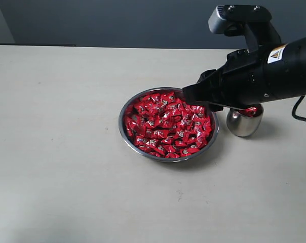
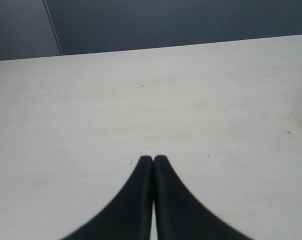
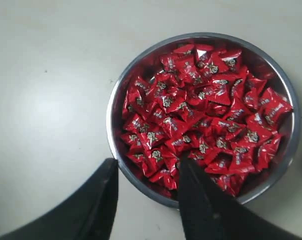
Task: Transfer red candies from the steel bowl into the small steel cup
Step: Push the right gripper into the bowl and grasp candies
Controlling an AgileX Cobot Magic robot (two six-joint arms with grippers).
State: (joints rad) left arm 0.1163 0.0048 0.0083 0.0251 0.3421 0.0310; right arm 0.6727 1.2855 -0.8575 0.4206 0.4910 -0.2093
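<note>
Nearest you, the front stretch of the pale worktop [image 1: 67,192] is lying bare along its near edge. Behind it, about midway between the near and far edges, the steel bowl [image 1: 120,121] is sitting flat, and the red candies [image 1: 165,124] are filling it in a loose heap almost to the rim. Just beside the bowl, toward the worktop's right edge and not touching it, the small steel cup [image 1: 241,126] is standing upright, with one red wrapper [image 1: 251,109] showing at its mouth. The right arm [image 1: 274,71] is reaching in from the right edge, passing over the cup, and its right end effector [image 1: 189,96] is hanging over the far right part of the bowl's rim. In the right wrist view you are seeing its two dark fingers [image 3: 106,200] spread well apart and gripping nothing, one over bare worktop outside the bowl and the other over the candies just inside the rim. The tips are not touching the candies. The left end effector [image 2: 153,162] is not appearing in the exterior view; in the left wrist view its fingertips are pressing together, clenched on nothing, over a bare patch of worktop. Beyond the far edge a dark grey wall [image 1: 117,20] is closing off the scene.
</note>
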